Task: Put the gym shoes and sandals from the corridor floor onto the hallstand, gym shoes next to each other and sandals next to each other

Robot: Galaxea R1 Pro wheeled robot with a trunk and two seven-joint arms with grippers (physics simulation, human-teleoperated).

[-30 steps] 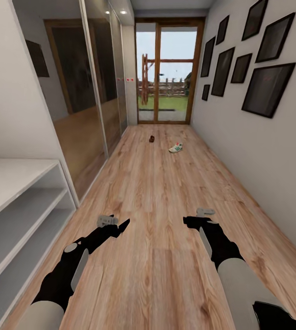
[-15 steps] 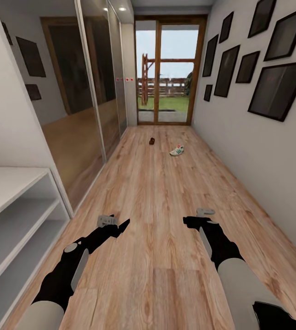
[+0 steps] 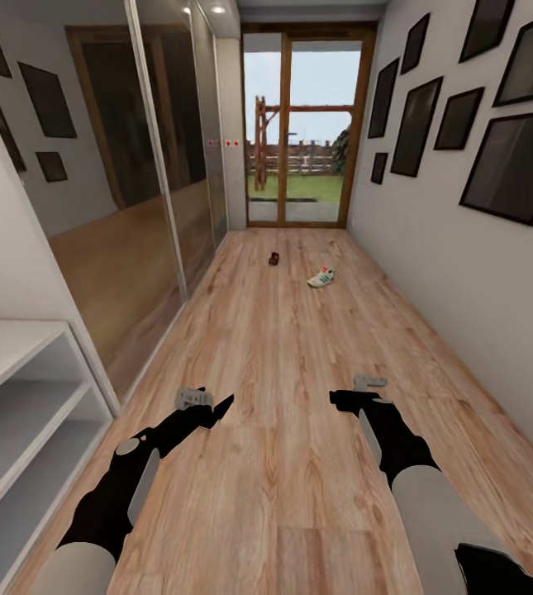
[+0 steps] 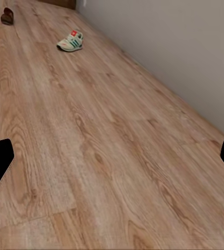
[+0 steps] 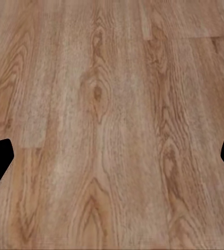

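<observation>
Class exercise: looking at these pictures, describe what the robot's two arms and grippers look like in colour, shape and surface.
Both arms are slim and matte black, with pale grey rounded sleeves nearer the body. The left gripper and the right gripper end in dark pointed fingers, each topped by a small light grey block. No cables or markings are visible.

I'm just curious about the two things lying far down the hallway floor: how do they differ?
The sneaker is white with green stripes and a red patch; the sandal is dark brown. The sneaker looks bigger and lies nearer the picture wall, the sandal further along toward the glass door. Both rest on the wood floor, apart from each other.
</observation>
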